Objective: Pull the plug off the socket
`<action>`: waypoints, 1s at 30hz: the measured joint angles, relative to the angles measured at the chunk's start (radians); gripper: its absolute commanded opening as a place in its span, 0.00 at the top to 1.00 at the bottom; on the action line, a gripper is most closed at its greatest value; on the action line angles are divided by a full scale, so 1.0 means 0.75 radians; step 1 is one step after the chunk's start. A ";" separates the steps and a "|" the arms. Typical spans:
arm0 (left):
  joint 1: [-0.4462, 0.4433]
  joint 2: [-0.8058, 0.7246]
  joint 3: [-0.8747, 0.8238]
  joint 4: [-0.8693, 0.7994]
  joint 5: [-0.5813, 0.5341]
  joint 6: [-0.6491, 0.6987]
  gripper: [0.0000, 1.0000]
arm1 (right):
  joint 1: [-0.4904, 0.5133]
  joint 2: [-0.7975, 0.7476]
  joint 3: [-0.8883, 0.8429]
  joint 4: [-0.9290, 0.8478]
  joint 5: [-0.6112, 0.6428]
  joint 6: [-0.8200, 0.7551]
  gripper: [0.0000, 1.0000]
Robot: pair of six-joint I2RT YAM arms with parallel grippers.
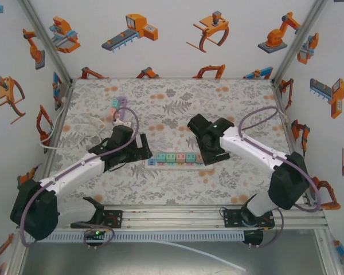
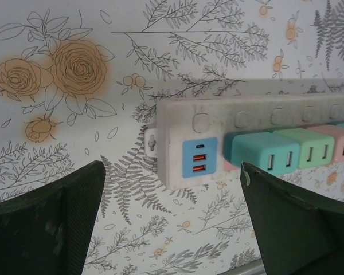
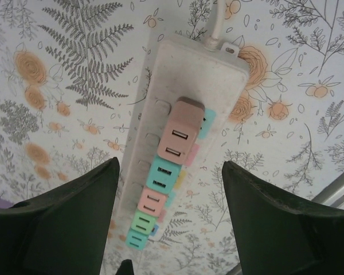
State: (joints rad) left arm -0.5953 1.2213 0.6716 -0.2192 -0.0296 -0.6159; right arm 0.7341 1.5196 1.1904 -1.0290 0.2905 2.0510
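Observation:
A white power strip (image 1: 155,163) lies across the middle of the table with a row of several cube plugs in it: teal (image 1: 159,157), green (image 1: 170,157), pink (image 1: 180,157), teal and pink. My left gripper (image 1: 142,151) hovers open over the strip's left end, where a blue USB panel (image 2: 199,157) and the teal plug (image 2: 261,150) show between its fingers (image 2: 46,223). My right gripper (image 1: 209,153) stands open above the right end. The big pink plug (image 3: 180,134) and the strip (image 3: 160,74) lie ahead of its fingers (image 3: 281,223). Both hold nothing.
The strip's white cord (image 3: 215,23) leaves its far end in the right wrist view. Small purple and white items (image 1: 119,106) and a loose white cable (image 1: 74,134) lie at the back left. An aluminium rail (image 1: 172,217) runs along the near edge, frame posts at the corners.

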 measured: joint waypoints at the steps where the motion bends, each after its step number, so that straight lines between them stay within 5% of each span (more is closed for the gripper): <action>1: 0.006 0.026 -0.001 0.010 0.012 0.002 0.12 | 0.000 0.010 -0.017 0.024 -0.010 0.005 0.39; 7: 0.012 0.141 -0.006 0.077 0.068 0.002 0.23 | -0.004 0.061 -0.041 0.083 -0.019 0.024 0.52; 22: 0.012 0.235 -0.018 0.143 0.093 -0.049 0.41 | -0.006 0.076 -0.112 0.116 -0.019 0.028 0.49; 30: 0.012 0.235 -0.023 0.155 0.097 -0.063 0.42 | -0.010 0.103 -0.139 0.173 -0.020 0.030 0.61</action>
State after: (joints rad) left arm -0.5865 1.3979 0.6540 -0.1028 0.0429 -0.6628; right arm 0.7269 1.5970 1.0863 -0.8989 0.2756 2.0735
